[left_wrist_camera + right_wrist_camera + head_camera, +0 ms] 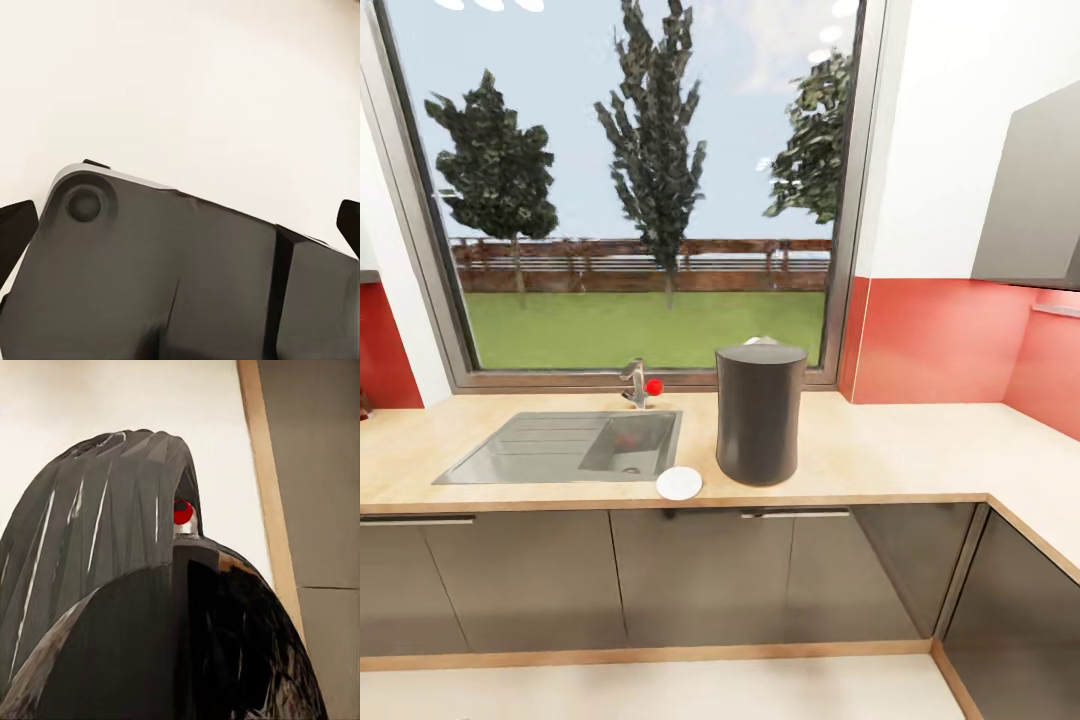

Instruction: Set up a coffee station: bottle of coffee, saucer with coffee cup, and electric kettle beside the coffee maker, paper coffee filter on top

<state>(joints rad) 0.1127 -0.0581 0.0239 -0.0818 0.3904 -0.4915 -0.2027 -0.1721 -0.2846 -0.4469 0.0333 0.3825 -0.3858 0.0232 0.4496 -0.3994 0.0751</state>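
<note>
Countertop (880, 450) of light wood grain runs across the head view over grey cabinet fronts (700, 580) and turns a corner at the right, where bare counter stretches along the red backsplash (935, 340). Next in size, the sink (560, 447) is sunk into the left half, its tap (635, 385) with a red knob standing at the window sill. Coffee maker (759, 414), a tall dark grey cylinder standing upright, sits just right of the sink and close to the front edge; something pale pokes above its rim, too small to name. Smallest, the saucer (679, 483) lies flat on the counter just beside the coffee maker's left foot, touching or nearly touching the sink's corner and very near the counter's front edge; no cup rests on it. My judgement is that the robot stands back from the counter, so any placing calls for an approach first, and the open room right of the coffee maker suits the kettle and the bottle. The left wrist view looks at dark parts of the robot's own body and the right one at the dark kettle, both against pale floor, and whether either hand is apart or together cannot be told from them.
</note>
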